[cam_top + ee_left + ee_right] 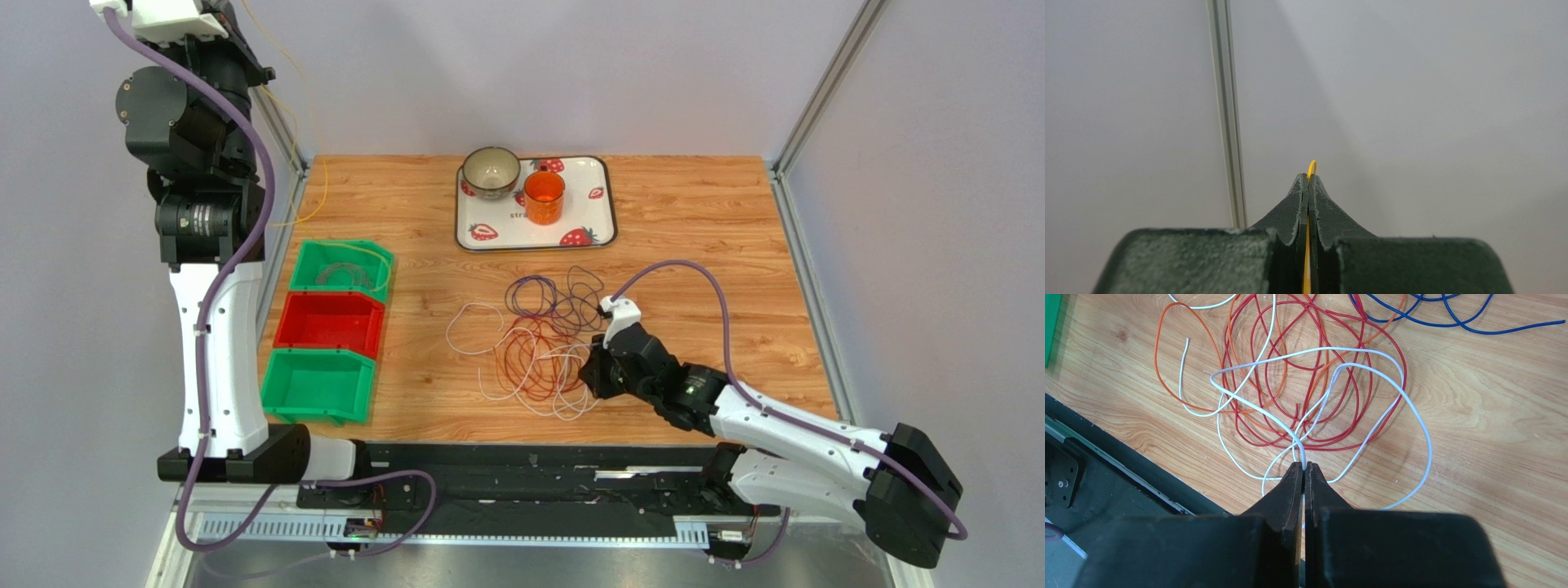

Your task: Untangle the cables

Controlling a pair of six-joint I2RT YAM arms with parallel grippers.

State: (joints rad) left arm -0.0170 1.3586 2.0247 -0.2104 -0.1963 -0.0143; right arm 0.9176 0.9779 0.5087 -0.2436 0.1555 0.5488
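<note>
From where I stand, the right hand (1304, 473) is pinched tight on a white cable (1300, 454) at the near edge of the heap, fingertips low over the tabletop (1487, 416). The rest of the cables (540, 349), red, orange, white and dark purple, lie in loose overlapping loops mid-tabletop, just beside that hand. The left hand (1309, 184) sits high at the far left, clamped on a yellow cable (1311, 165) that trails down toward the far green bin (303, 272). Beyond the heap sits a strawberry-patterned tray (583, 208).
</note>
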